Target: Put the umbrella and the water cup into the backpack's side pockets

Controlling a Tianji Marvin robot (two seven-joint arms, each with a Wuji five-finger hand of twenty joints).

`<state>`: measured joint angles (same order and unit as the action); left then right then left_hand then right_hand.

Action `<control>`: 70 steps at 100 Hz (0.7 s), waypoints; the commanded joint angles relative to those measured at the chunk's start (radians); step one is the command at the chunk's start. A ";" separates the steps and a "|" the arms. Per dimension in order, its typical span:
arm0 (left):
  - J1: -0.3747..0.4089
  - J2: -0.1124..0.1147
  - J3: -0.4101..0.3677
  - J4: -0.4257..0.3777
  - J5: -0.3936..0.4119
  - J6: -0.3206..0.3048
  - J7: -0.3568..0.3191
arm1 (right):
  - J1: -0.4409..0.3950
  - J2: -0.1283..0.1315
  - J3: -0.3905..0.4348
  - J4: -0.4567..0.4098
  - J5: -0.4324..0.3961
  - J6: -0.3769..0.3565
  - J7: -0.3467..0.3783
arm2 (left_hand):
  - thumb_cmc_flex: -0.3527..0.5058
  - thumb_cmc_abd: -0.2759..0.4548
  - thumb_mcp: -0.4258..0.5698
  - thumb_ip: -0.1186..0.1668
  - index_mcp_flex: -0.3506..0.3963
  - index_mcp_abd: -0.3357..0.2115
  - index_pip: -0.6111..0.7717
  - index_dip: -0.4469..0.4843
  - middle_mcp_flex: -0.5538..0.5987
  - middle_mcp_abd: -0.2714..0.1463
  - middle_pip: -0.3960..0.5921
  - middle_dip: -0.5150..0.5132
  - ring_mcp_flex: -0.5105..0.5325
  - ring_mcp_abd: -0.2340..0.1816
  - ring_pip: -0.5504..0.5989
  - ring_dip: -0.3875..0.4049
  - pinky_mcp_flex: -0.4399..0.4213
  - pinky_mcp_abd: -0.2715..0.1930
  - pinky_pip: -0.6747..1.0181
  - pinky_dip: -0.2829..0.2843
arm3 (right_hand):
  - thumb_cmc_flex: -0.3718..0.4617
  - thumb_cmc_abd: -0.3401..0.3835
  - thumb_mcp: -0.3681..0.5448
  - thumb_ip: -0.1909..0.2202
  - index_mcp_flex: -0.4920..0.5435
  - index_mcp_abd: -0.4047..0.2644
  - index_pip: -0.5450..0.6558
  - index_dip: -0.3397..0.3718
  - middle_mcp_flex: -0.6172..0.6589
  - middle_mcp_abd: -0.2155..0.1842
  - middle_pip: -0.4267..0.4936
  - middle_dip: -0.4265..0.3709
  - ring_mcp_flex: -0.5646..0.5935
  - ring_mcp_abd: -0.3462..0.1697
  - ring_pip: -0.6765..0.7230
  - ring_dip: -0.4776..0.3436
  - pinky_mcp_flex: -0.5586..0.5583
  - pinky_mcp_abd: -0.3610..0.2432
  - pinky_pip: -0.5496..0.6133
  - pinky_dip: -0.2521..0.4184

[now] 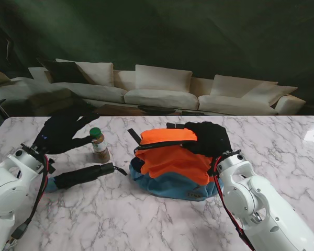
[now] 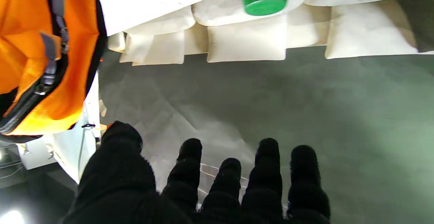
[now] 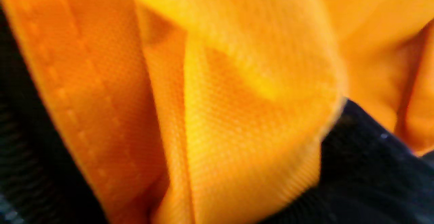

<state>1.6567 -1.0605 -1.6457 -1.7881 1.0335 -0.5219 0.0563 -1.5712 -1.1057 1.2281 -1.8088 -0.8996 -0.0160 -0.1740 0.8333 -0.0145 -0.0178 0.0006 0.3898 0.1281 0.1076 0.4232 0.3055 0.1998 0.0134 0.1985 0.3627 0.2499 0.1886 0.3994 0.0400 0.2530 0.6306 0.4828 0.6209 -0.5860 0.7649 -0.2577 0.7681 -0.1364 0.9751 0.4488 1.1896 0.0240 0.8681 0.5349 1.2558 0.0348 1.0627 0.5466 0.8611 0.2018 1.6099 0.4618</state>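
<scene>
Two items out: green-capped water cup (image 1: 99, 145) upright, black umbrella (image 1: 83, 174) lying flat; left hand (image 1: 63, 133) spread, empty; right hand (image 1: 210, 137) on backpack (image 1: 170, 164), grip indeterminate.

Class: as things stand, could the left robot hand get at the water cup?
Probably yes: the left robot hand is open beside the water cup, with nothing between them.

Cream sofa (image 1: 162, 91), dark green wall (image 1: 199, 31)
</scene>
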 commanded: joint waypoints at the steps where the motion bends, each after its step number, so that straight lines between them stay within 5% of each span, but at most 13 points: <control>1: 0.000 0.009 -0.011 0.024 -0.018 0.018 -0.029 | -0.009 0.000 -0.006 0.012 -0.004 0.011 0.009 | -0.030 0.040 -0.021 -0.018 -0.068 0.030 -0.033 -0.020 -0.062 0.019 -0.019 -0.028 -0.036 0.003 -0.021 -0.018 -0.010 -0.005 -0.030 -0.016 | 0.126 0.094 0.093 0.029 0.033 -0.125 0.049 0.035 0.014 -0.033 0.039 0.004 0.063 -0.035 0.065 0.011 -0.006 -0.003 0.043 0.003; 27: -0.016 0.023 -0.009 0.127 -0.024 0.062 -0.105 | -0.007 -0.001 -0.010 0.017 0.001 0.025 0.009 | -0.170 -0.014 -0.017 -0.021 -0.241 0.138 -0.128 -0.147 -0.141 0.127 -0.043 -0.141 -0.060 0.020 -0.026 -0.049 -0.008 -0.032 -0.075 -0.030 | 0.128 0.098 0.091 0.029 0.033 -0.127 0.050 0.036 0.012 -0.033 0.037 0.003 0.063 -0.033 0.057 0.009 -0.010 0.000 0.039 0.003; 43: -0.030 0.026 0.006 0.196 -0.047 0.092 -0.123 | -0.007 0.000 -0.010 0.015 0.000 0.029 0.016 | -0.306 -0.084 -0.029 -0.034 -0.256 0.133 -0.145 -0.265 -0.170 0.111 -0.046 -0.164 -0.083 0.011 -0.035 -0.055 -0.024 -0.041 -0.099 -0.032 | 0.129 0.098 0.091 0.029 0.032 -0.127 0.049 0.036 0.011 -0.033 0.037 0.003 0.063 -0.033 0.056 0.009 -0.010 0.001 0.039 0.003; 54: -0.036 0.031 0.016 0.235 -0.049 0.121 -0.151 | -0.007 0.000 -0.010 0.015 0.000 0.031 0.018 | -0.321 -0.112 -0.020 -0.032 -0.256 0.076 -0.139 -0.282 -0.211 0.057 -0.044 -0.157 -0.106 -0.001 -0.042 -0.055 -0.034 -0.036 -0.126 -0.035 | 0.129 0.098 0.091 0.030 0.031 -0.126 0.049 0.037 0.011 -0.034 0.037 0.002 0.063 -0.034 0.055 0.009 -0.011 0.001 0.038 0.003; 70: -0.066 0.039 0.057 0.306 -0.053 0.157 -0.188 | -0.008 0.000 -0.010 0.016 0.002 0.038 0.017 | -0.313 -0.132 -0.017 -0.032 -0.252 0.099 -0.132 -0.286 -0.235 0.068 -0.055 -0.173 -0.121 0.000 -0.045 -0.052 -0.028 -0.056 -0.137 -0.027 | 0.129 0.099 0.090 0.030 0.032 -0.126 0.049 0.037 0.010 -0.034 0.037 0.002 0.063 -0.033 0.054 0.009 -0.011 0.001 0.038 0.003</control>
<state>1.6021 -1.0232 -1.6061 -1.5198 0.9821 -0.3706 -0.0994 -1.5678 -1.1061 1.2238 -1.8086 -0.8971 0.0113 -0.1668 0.5406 -0.1185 -0.0347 -0.0040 0.1742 0.2165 -0.0181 0.1490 0.1267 0.2693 -0.0259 0.0437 0.2729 0.2566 0.1668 0.3572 0.0188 0.2255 0.5297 0.4591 0.6209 -0.5779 0.7633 -0.2595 0.7669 -0.1364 0.9749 0.4496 1.1896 0.0240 0.8681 0.5349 1.2558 0.0348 1.0627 0.5466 0.8506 0.2018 1.6098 0.4618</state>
